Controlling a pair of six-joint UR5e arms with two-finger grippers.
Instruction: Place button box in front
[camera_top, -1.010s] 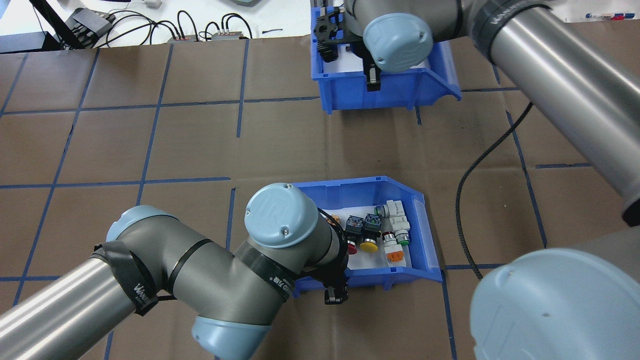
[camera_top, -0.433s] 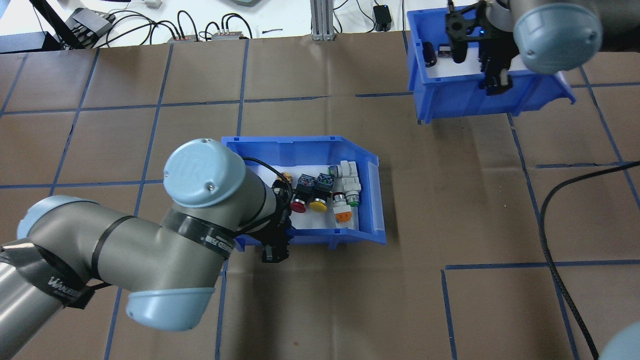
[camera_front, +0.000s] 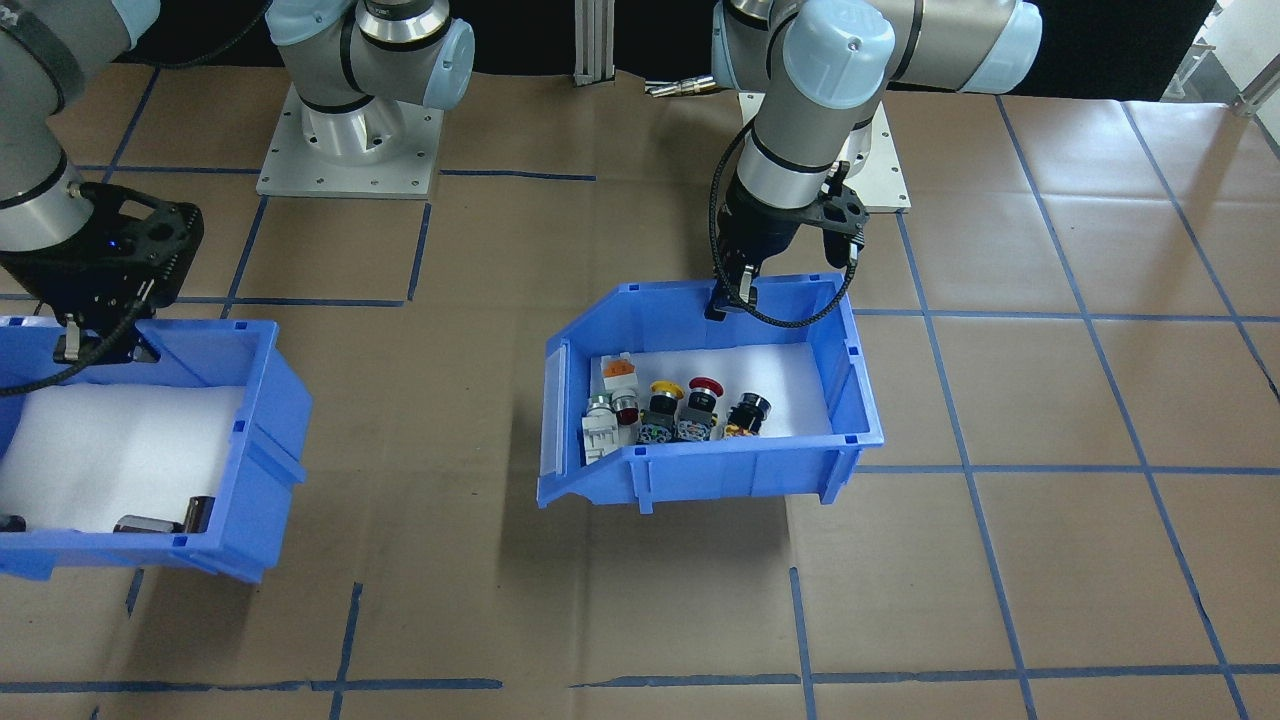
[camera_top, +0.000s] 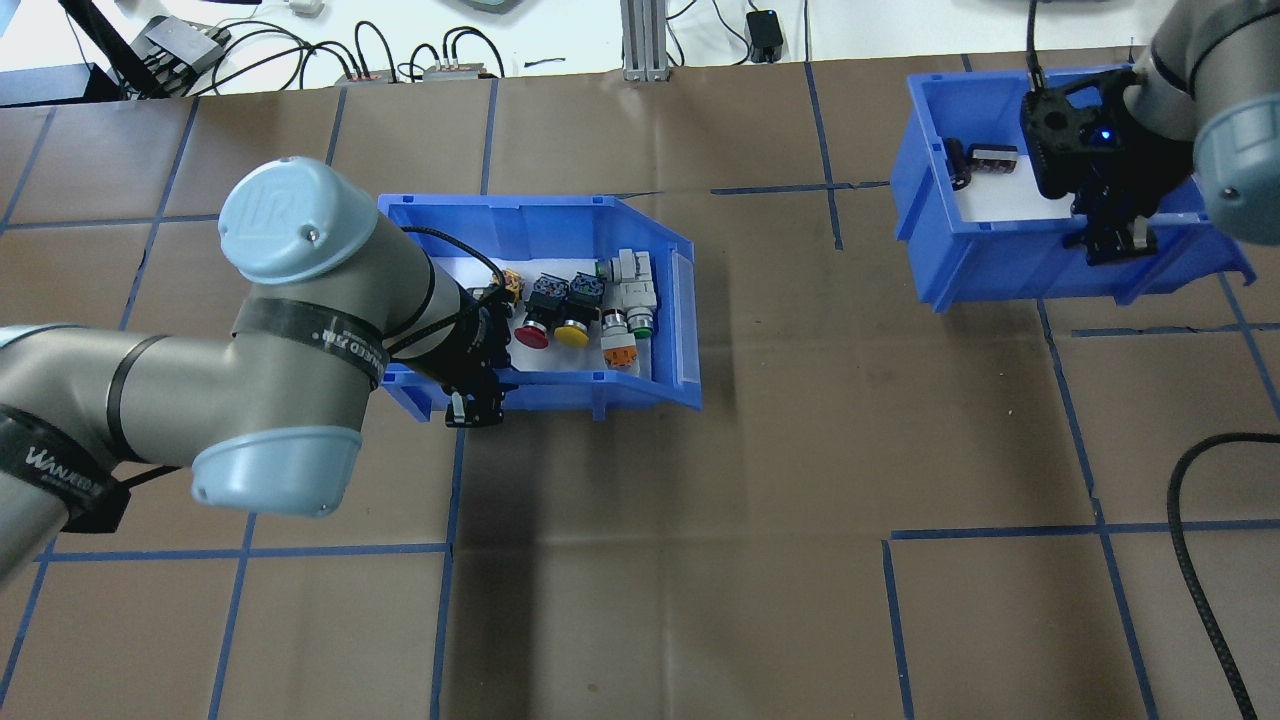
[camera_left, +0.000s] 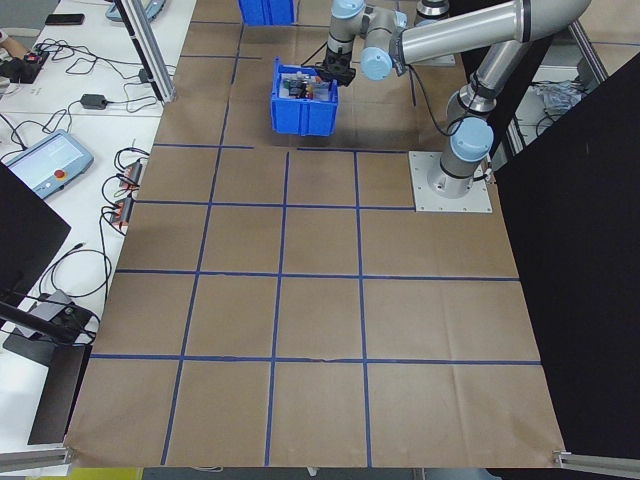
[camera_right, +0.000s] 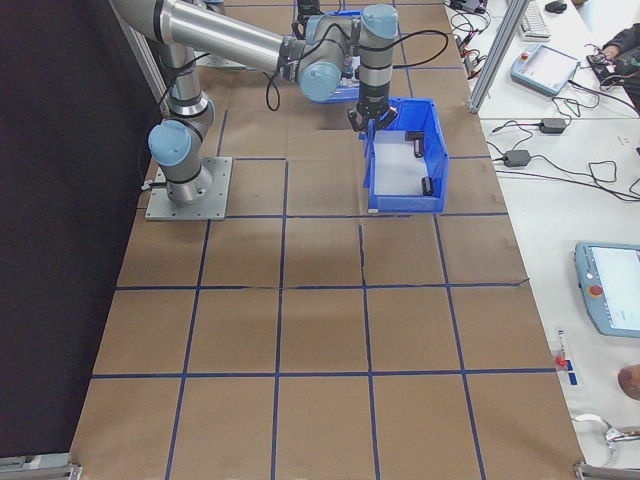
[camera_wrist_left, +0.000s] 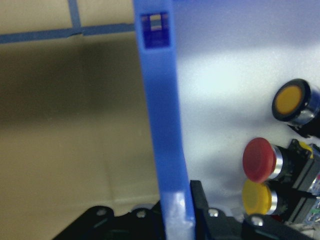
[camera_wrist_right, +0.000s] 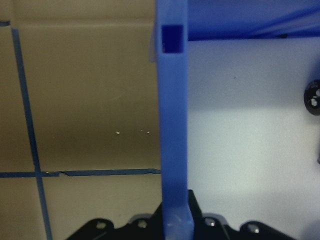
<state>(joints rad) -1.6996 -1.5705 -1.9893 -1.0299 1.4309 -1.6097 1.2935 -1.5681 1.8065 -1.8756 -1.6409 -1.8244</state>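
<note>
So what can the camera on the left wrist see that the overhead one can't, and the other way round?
Only the left wrist camera shows, close up, the left gripper with a finger on each side of the button box wall, shut on it. Only the overhead view shows much of the table, the second blue bin held by the right gripper, and both arms. Both show the red button and the yellow button on the white liner.

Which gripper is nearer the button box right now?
Left. The left gripper is clamped on the near wall of the button box. The right gripper is far off to the side, gripping the wall of the other blue bin.
</note>
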